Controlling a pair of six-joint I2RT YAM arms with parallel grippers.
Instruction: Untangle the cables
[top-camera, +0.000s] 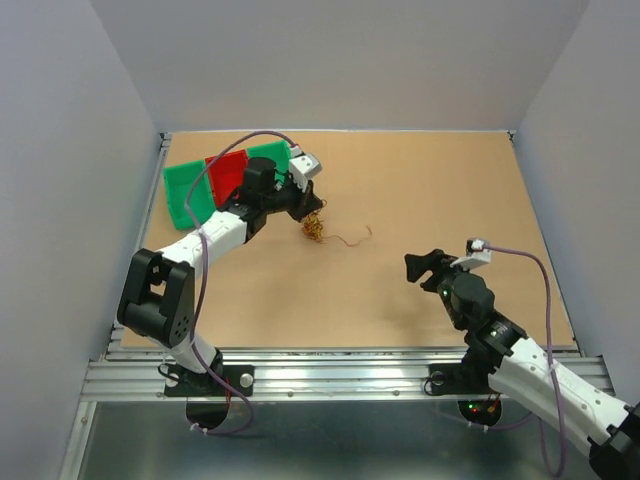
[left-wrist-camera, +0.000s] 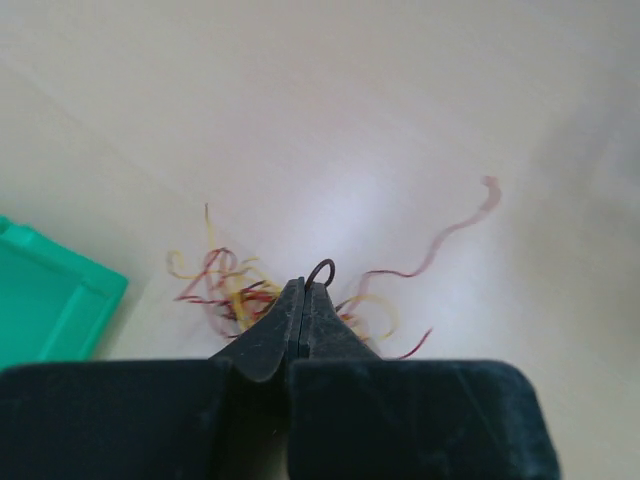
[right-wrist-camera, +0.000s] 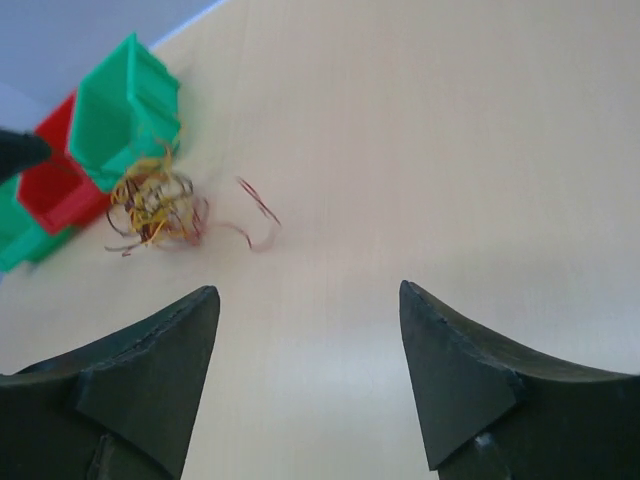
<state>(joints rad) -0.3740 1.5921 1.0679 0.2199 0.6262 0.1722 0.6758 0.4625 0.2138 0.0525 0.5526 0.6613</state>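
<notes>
Cables pinched at the tip of one arm

Thin, curly cables (top-camera: 314, 228) in orange-yellow and red-brown form a loose clump on the smooth tan table (top-camera: 440, 190), left of centre. The left gripper (left-wrist-camera: 303, 292) has its matte black fingers pressed together, with a dark wire loop caught at their tips. One wavy red-brown strand (top-camera: 352, 238) trails away to the right. Glossy plastic green bins (top-camera: 185, 188) and a red bin (top-camera: 228, 170) stand just behind the clump. The right gripper (right-wrist-camera: 308, 292) hovers well apart, its jaws spread wide, holding nothing.
</notes>
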